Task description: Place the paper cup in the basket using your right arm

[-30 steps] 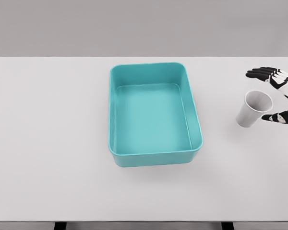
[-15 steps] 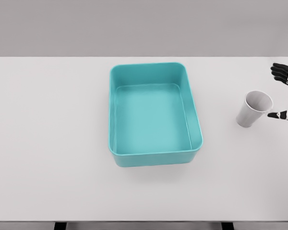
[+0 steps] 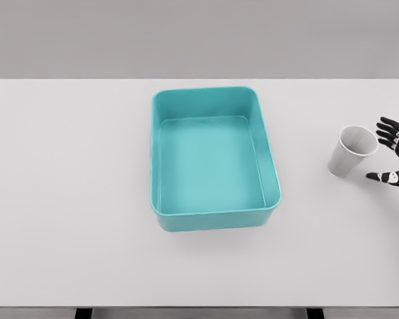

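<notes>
Head view: looking down on a plain white counter (image 3: 73, 199); showing a teal rectangular plastic basket (image 3: 214, 216) with rounded corners at the middle, holding nothing; showing a white tapered paper cup (image 3: 352, 151) well to the basket's right, standing tilted with its mouth turned up and toward the right edge; reaching in from the right edge, a black-and-white five-finger right hand (image 3: 392, 159), only partly in frame; spreading its fingers (image 3: 388, 128) above and its thumb (image 3: 380, 177) below, gripping nothing; sitting just beside the cup's rim, with no clear contact to be made out at this size; showing no left arm anywhere.

Judging progress: standing at the very start, the cup not yet grasped and resting on the counter outside the basket; remaining, by the look of it, closing the hand around the cup, lifting it, carrying it leftward over the basket's near wall, and letting go inside.
</notes>
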`<state>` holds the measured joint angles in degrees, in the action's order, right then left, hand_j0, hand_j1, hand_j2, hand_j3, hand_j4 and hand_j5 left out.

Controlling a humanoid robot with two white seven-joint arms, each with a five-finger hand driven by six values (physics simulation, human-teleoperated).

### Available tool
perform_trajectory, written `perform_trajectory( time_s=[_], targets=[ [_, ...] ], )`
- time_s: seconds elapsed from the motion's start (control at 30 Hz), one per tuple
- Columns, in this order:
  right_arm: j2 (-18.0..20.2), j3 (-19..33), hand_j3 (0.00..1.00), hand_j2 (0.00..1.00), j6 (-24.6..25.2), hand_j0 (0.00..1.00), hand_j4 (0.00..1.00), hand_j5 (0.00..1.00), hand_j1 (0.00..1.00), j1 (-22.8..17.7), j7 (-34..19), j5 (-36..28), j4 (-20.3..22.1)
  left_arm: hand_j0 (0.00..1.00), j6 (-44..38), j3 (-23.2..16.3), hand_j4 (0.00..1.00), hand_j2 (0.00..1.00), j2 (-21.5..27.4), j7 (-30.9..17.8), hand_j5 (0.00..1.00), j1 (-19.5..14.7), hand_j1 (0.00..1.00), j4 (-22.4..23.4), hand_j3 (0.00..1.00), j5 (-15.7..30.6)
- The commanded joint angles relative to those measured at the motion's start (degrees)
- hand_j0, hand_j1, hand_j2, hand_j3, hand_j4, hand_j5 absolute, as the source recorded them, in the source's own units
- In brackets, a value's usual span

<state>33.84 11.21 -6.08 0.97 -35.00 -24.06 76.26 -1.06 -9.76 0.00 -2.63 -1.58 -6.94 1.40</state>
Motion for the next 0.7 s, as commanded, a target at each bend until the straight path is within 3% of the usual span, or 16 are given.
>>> perform_trajectory(
  time_s=[0.0, 0.23, 0.67],
  targets=[
    [-1.67, -0.22, 1.00, 1.00, 0.01, 1.00, 1.00, 1.00, 1.00, 0.00, 0.00, -0.37, -0.49, 1.00, 0.00, 0.00, 1.00, 1.00, 0.00, -0.01, 1.00, 0.00, 1.00, -0.01, 1.00, 0.01],
    [-3.86, -0.75, 1.00, 1.00, 0.10, 1.00, 1.00, 1.00, 1.00, 0.70, 0.00, -0.46, -0.50, 1.00, 0.00, 0.00, 1.00, 1.00, 0.00, -0.01, 1.00, 0.00, 1.00, -0.01, 1.00, 0.01],
    [-3.95, -2.86, 1.00, 1.00, 0.10, 1.00, 1.00, 1.00, 1.00, 2.55, 0.00, -0.37, -1.81, 1.00, 0.00, 0.00, 1.00, 1.00, 0.00, -0.01, 1.00, 0.00, 1.00, -0.01, 1.00, 0.01]
  ],
)
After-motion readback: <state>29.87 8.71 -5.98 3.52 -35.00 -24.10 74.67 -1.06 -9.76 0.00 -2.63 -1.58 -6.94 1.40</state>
